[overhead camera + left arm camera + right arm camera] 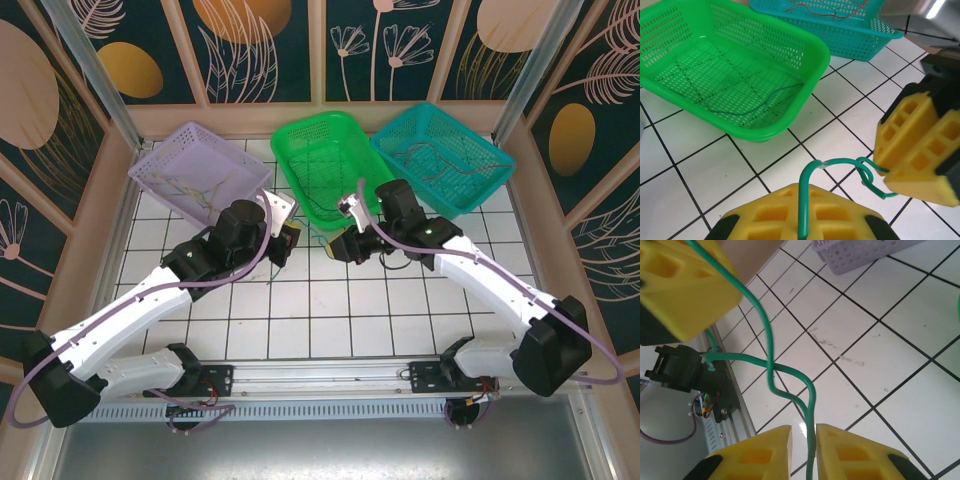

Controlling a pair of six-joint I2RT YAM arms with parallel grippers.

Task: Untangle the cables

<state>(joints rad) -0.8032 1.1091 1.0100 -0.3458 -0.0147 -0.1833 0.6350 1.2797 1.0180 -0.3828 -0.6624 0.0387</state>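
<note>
A green cable (840, 162) hangs over the white tiles between my two grippers, with a twisted loop (867, 174) near its right end. My left gripper (804, 189) is shut on one end of it. In the top view this gripper (288, 243) faces my right gripper (343, 245) in front of the green basket. My right gripper (804, 431) has its yellow fingers a little apart. The green cable (771, 365) runs down between them against the right finger and crosses over itself above them. Other cables lie in the baskets.
A lilac basket (160, 165) at the back left holds pale cables. The green basket (812, 55) in the middle holds a thin dark cable (760, 104). The teal basket (865, 37) at the back right holds red and dark cables (810, 6). A metal rail (320, 375) runs along the near edge.
</note>
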